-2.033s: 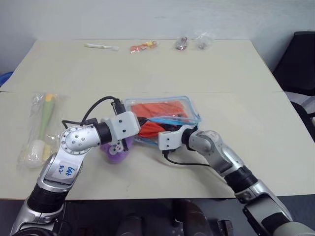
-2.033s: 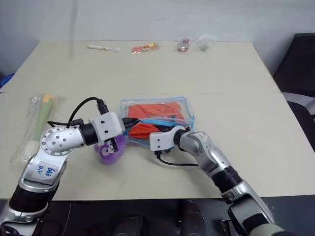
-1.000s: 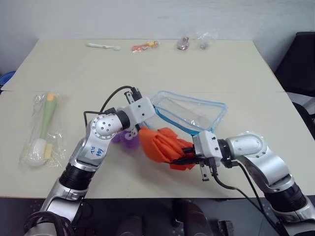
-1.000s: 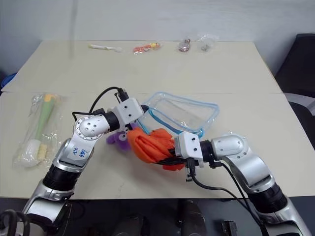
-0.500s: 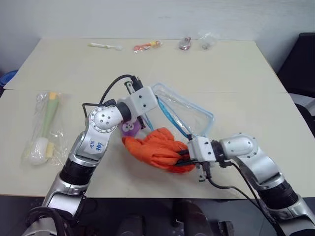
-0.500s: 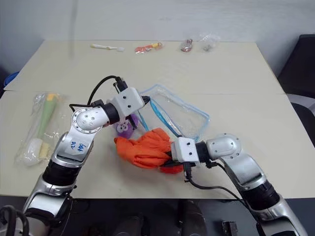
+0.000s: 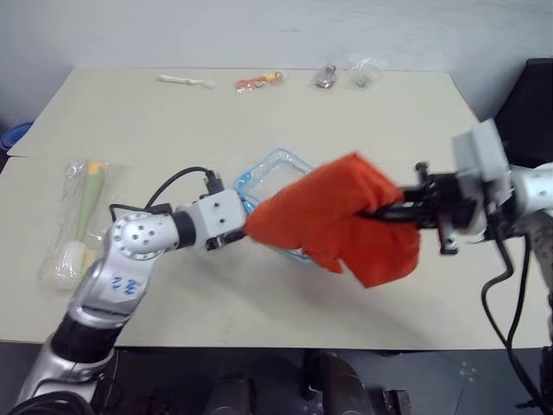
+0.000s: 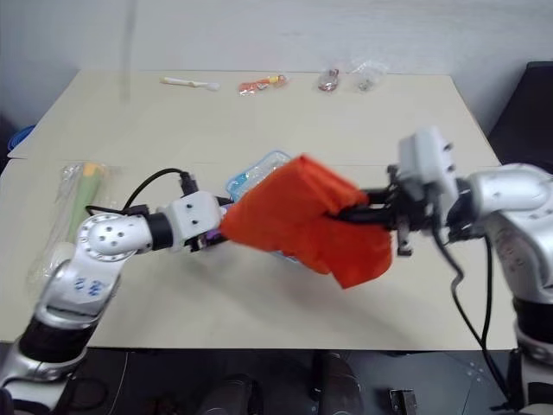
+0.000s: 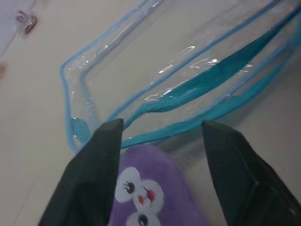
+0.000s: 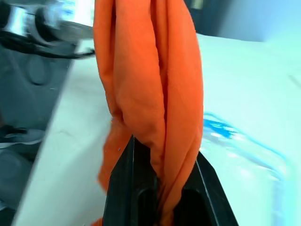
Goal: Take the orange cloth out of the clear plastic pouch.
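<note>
Near the table's (image 7: 259,303) left edge: a clear bag with a green-and-white stick (image 7: 78,220). Left gripper (image 9: 162,129) has its fingers spread, empty, low over the purple plush toy (image 9: 150,188). The clear plastic pouch (image 7: 272,173) lies mid-table, partly hidden. The orange cloth (image 7: 341,216) hangs clear above it (out, I judge), clamped by the right gripper (image 7: 393,210). Small items sit along the far edge.
</note>
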You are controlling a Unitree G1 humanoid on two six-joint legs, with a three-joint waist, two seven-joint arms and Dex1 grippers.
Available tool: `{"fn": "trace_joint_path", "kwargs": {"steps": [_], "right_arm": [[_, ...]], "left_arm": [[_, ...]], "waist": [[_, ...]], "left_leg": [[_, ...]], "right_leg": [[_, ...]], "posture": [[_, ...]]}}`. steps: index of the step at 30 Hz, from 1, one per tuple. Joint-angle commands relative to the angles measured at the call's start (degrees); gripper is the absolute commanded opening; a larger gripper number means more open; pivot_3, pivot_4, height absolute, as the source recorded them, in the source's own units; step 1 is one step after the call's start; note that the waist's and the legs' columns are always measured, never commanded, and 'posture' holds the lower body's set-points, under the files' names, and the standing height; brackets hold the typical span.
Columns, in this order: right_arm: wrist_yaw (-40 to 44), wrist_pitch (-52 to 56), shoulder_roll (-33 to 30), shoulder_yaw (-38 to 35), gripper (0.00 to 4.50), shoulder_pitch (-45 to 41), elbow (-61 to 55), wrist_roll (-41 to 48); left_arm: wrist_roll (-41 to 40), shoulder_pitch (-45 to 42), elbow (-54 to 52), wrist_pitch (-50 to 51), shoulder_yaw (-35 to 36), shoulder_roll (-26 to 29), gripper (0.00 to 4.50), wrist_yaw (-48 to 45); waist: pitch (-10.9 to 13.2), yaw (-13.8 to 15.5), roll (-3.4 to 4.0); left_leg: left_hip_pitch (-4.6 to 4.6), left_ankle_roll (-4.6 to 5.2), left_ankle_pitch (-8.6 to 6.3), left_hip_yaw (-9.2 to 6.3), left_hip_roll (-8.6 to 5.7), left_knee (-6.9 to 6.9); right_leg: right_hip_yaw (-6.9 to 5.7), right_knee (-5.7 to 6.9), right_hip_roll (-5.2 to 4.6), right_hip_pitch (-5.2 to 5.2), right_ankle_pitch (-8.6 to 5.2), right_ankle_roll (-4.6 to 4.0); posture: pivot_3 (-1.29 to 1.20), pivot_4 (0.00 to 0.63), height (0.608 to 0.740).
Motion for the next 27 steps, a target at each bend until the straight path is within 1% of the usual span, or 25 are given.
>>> {"fn": "trace_joint_path", "kwargs": {"steps": [1, 3, 4, 6, 8, 9, 11, 12, 14, 17, 19, 21, 23, 25, 27], "right_arm": [[-1.05, -7.35, -3.06, -2.87, 0.00, -1.97, 9.22, -7.21], [-2.10, -15.19, -4.29, -1.98, 0.00, -2.71, 16.40, -14.29], [-3.48, -22.25, -5.53, -0.83, 0.00, -2.59, 20.96, -20.01], [-5.76, -33.70, -7.24, 1.02, 0.00, -2.34, 27.68, -28.34], [-11.87, -47.26, -8.15, 0.78, 0.00, -0.36, 33.93, -35.85], [-14.25, -52.37, -8.22, 0.63, 0.00, 0.10, 36.26, -38.21], [-23.06, -65.68, -8.82, 0.30, 0.00, 4.73, 39.90, -46.18], [-26.07, -70.56, -9.19, 0.53, 0.00, 6.44, 41.32, -49.00], [-33.91, -79.73, -8.91, 0.68, 0.00, 13.69, 43.48, -55.77], [-43.42, -86.30, -8.65, 1.97, 0.00, 19.98, 46.35, -64.02], [-49.14, -89.46, -9.54, 3.53, 0.00, 20.84, 48.36, -69.68], [-51.50, -89.63, -9.88, 5.10, 0.00, 19.97, 51.47, -71.37], [-52.69, -90.21, -10.26, 6.19, 0.00, 19.03, 53.57, -71.90], [-49.70, -90.40, -10.95, 7.34, 0.00, 18.19, 55.98, -69.06], [-45.85, -90.45, -11.64, 8.04, 0.67, 18.20, 58.33, -65.07]], "left_arm": [[-12.52, -0.97, -4.55, 10.86, 9.88, 1.62, 4.18, -5.45], [-21.32, -2.65, -4.39, 17.91, 15.98, 2.35, 4.18, -8.52], [-26.60, -4.28, -3.17, 21.89, 19.76, 2.63, 4.18, -10.03], [-33.15, -6.44, -1.24, 27.13, 23.87, 3.47, 4.18, -11.08], [-37.68, -7.29, -0.11, 30.34, 26.01, 4.04, 4.18, -11.10], [-39.39, -7.48, 0.21, 31.38, 26.59, 4.30, 4.18, -10.72], [-42.07, -6.89, -0.63, 31.72, 27.03, 3.61, 4.18, -9.44], [-43.05, -6.54, -1.07, 31.61, 27.04, 3.45, 4.18, -8.78], [-46.00, -4.67, -2.78, 31.27, 26.96, 3.05, 4.18, -8.66], [-48.04, -2.48, -4.24, 29.45, 26.19, 3.19, 4.18, -7.85], [-48.31, -1.51, -4.32, 27.87, 25.10, 4.30, 4.18, -8.30], [-47.54, -0.46, -4.17, 25.00, 24.10, 5.76, 4.18, -9.44], [-47.14, 0.35, -3.65, 22.50, 23.53, 6.69, 4.18, -9.93], [-44.45, 2.18, -2.30, 18.29, 21.87, 8.89, 4.18, -12.06], [-42.73, 4.17, -0.78, 14.91, 20.59, 10.85, 4.20, -14.47]], "waist": [[0.00, 0.14, 0.00], [0.01, 0.08, -0.02], [0.01, 0.07, -0.02], [0.02, -0.05, 0.00], [0.02, -0.21, 0.04], [0.03, -0.37, 0.04], [0.03, -0.58, 0.05], [0.03, -0.68, 0.04], [0.03, -0.84, 0.05], [0.03, -1.15, 0.05], [0.03, -1.60, 0.05], [0.02, -2.17, 0.06], [0.02, -2.63, 0.06], [0.02, -3.06, 0.07], [0.03, -3.13, 0.09]], "left_leg": [[-0.01, 0.00, 0.00, 0.00, 0.00, 0.00], [-0.02, 0.01, 0.00, -0.01, -0.01, 0.00], [-0.01, 0.01, 0.00, 0.00, -0.02, 0.00], [-0.04, 0.01, 0.00, 0.01, -0.02, 0.00], [-0.03, 0.00, 0.00, 0.02, -0.03, -0.03], [0.00, -0.01, 0.00, 0.02, -0.02, -0.07], [-0.01, -0.03, 0.01, 0.03, -0.02, -0.08], [-0.01, -0.05, 0.02, 0.02, 0.00, -0.09], [-0.01, -0.08, 0.04, 0.01, 0.00, -0.09], [-0.02, -0.11, 0.05, 0.01, 0.01, -0.11], [-0.04, -0.12, 0.05, 0.04, -0.01, -0.11], [-0.01, -0.16, 0.07, 0.15, 0.00, -0.13], [0.06, -0.25, 0.12, 0.18, 0.01, -0.24], [0.07, -0.30, 0.15, 0.18, 0.04, -0.30], [0.10, -0.32, 0.16, 0.20, 0.05, -0.40]], "right_leg": [[0.00, 0.00, -0.01, 0.00, 0.00, 0.00], [0.00, -0.02, -0.02, 0.02, 0.00, 0.00], [0.00, -0.02, -0.02, 0.02, 0.00, 0.00], [-0.02, -0.03, -0.03, 0.00, 0.00, 0.01], [-0.01, -0.03, -0.03, 0.00, 0.00, 0.01], [-0.02, -0.03, -0.03, 0.00, 0.00, 0.01], [0.00, -0.03, -0.03, -0.01, 0.00, 0.01], [-0.02, -0.04, -0.04, 0.00, 0.00, 0.01], [0.01, -0.02, -0.07, 0.00, 0.00, 0.01], [0.05, 0.00, -0.09, 0.00, -0.01, 0.00], [0.12, 0.01, -0.10, 0.01, -0.01, 0.00], [0.26, 0.05, -0.05, 0.09, -0.01, 0.00], [0.58, 0.05, -0.01, 0.10, -0.02, -0.02], [0.77, 0.06, 0.05, 0.07, -0.04, -0.06], [0.78, 0.03, 0.10, 0.06, -0.06, -0.09]], "posture": [[0.00, 0.150, 0.740], [0.00, 0.150, 0.740], [0.00, 0.150, 0.740], [0.00, 0.150, 0.740], [0.00, 0.150, 0.740], [0.00, 0.150, 0.740], [0.00, 0.150, 0.740], [0.00, 0.150, 0.740], [0.00, 0.150, 0.740], [0.00, 0.150, 0.740], [0.00, 0.150, 0.740], [0.00, 0.150, 0.740], [0.00, 0.150, 0.740], [0.00, 0.150, 0.740], [0.00, 0.150, 0.740]]}}
